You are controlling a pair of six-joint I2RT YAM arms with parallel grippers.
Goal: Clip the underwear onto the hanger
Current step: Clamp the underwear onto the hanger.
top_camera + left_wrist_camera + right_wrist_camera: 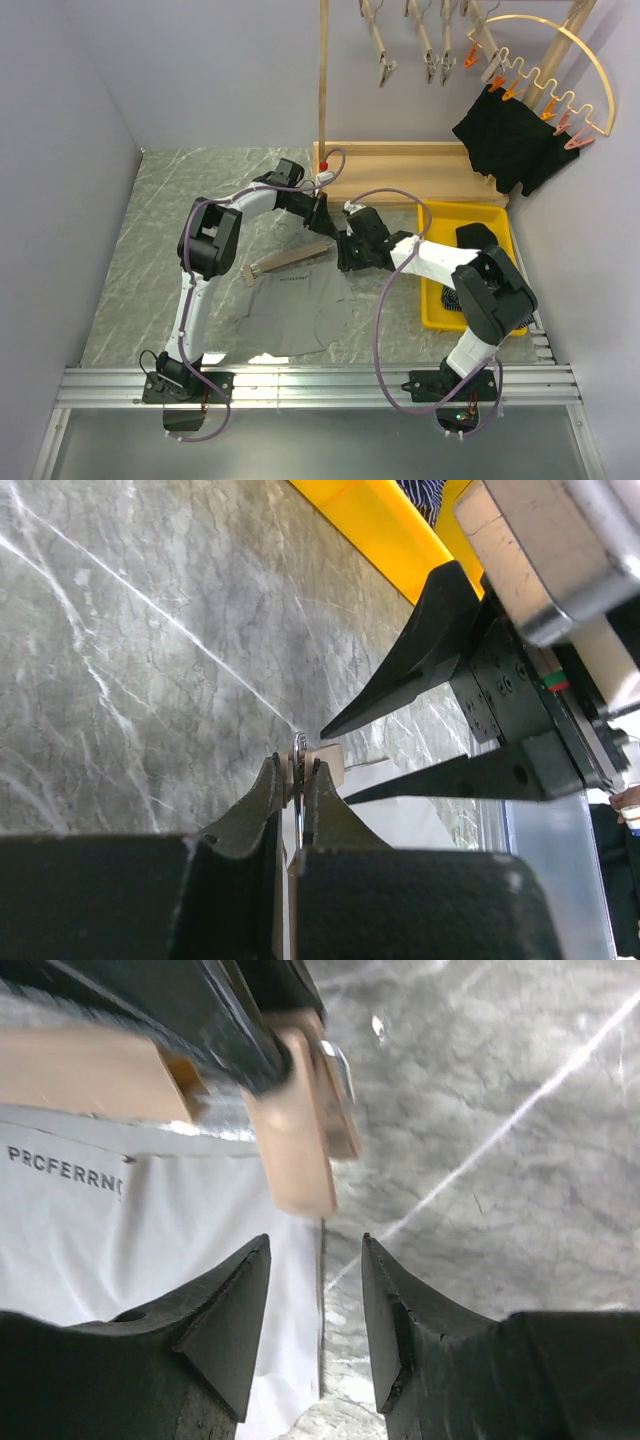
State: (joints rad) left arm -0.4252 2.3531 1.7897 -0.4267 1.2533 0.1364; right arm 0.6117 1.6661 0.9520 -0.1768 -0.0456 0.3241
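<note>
A wooden hanger (288, 263) lies across the waistband of the pale grey underwear (290, 310) spread on the marble table. My left gripper (300, 768) is shut on the hanger's wooden clip (325, 757), pinching it at the metal spring. In the right wrist view, that clip (300, 1150) sticks out from the left gripper's black fingers (215, 1010), just above the underwear's (150, 1250) edge. My right gripper (315, 1255) stands open just short of the clip, holding nothing. The two grippers meet near the hanger's right end (335, 240).
A yellow tray (495, 225) holding dark fabric sits at the right. Behind it stands a wooden rack (400, 165) with hanging clip hangers (430, 45). A black garment (510, 135) hangs clipped to a curved hanger (560, 60) at the back right.
</note>
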